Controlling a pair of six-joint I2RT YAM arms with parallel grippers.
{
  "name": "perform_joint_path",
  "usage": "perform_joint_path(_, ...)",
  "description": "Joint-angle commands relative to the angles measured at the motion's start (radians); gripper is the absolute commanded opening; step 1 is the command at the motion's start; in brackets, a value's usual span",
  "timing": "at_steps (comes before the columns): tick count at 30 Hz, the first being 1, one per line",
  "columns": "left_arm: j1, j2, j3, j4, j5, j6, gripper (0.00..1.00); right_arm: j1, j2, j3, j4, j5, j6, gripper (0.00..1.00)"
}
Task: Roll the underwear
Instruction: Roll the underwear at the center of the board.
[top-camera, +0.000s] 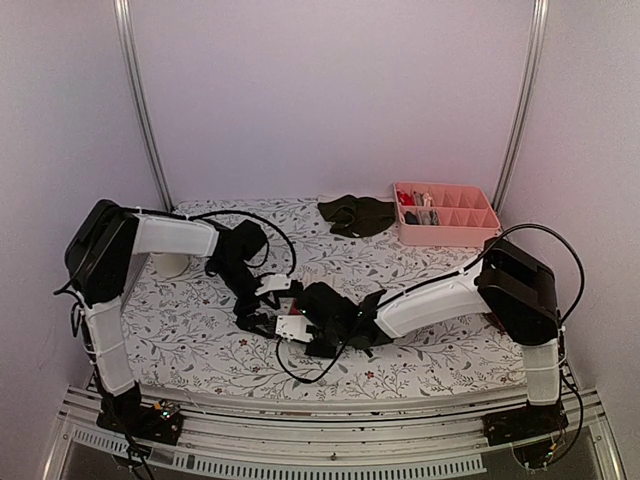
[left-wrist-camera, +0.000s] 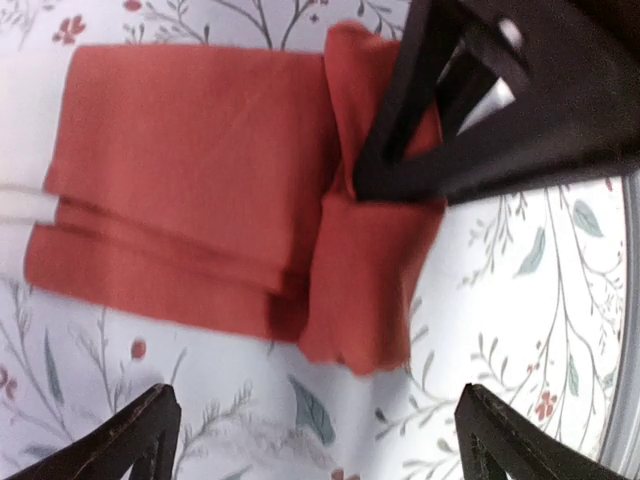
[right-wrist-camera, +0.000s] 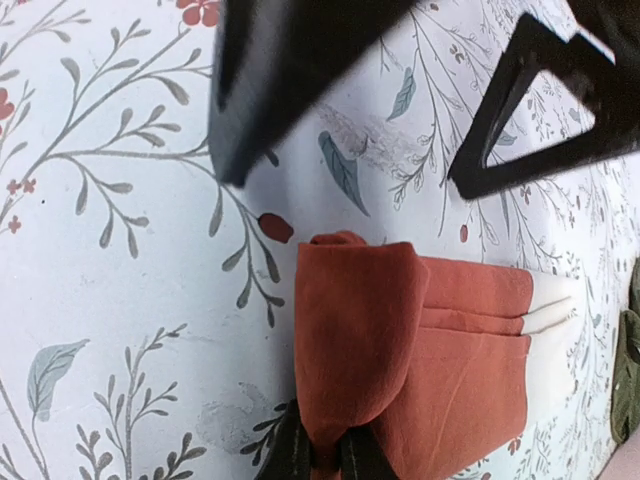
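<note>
The rust-red underwear (left-wrist-camera: 200, 190) lies folded flat on the flowered tablecloth, its one end turned over into a short roll (right-wrist-camera: 360, 330). My right gripper (right-wrist-camera: 325, 455) is shut on the near edge of that rolled end. Its black fingers (left-wrist-camera: 450, 130) cover the roll's far side in the left wrist view. My left gripper (left-wrist-camera: 320, 440) hangs open just off the roll, nothing between its fingertips, which stand wide apart over bare cloth. From above, both grippers meet at mid-table, left (top-camera: 268, 308) and right (top-camera: 305, 318), hiding the red garment. A dark olive-black underwear (top-camera: 357, 215) lies crumpled at the back.
A pink divided tray (top-camera: 482, 232) holding small items stands at the back right, beside the dark garment. The left gripper's fingers (right-wrist-camera: 290, 70) hover above bare cloth in the right wrist view. Metal frame posts (top-camera: 140, 100) rise at both back corners.
</note>
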Motion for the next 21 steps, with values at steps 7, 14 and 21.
perform_joint_path(7, 0.072, -0.334, -0.37, 0.406, -0.095, 0.068, 0.99, -0.102, 0.026, 0.1, -0.255, -0.255, 0.163, 0.03)
perform_joint_path(14, 0.035, -0.473, -0.597, 0.697, -0.13, 0.119, 0.98, -0.162, 0.059, 0.198, -0.381, -0.483, 0.242, 0.03)
perform_joint_path(21, -0.137, -0.569, -0.773, 0.956, -0.208, 0.181, 0.92, -0.205, 0.123, 0.269, -0.461, -0.657, 0.295, 0.03)
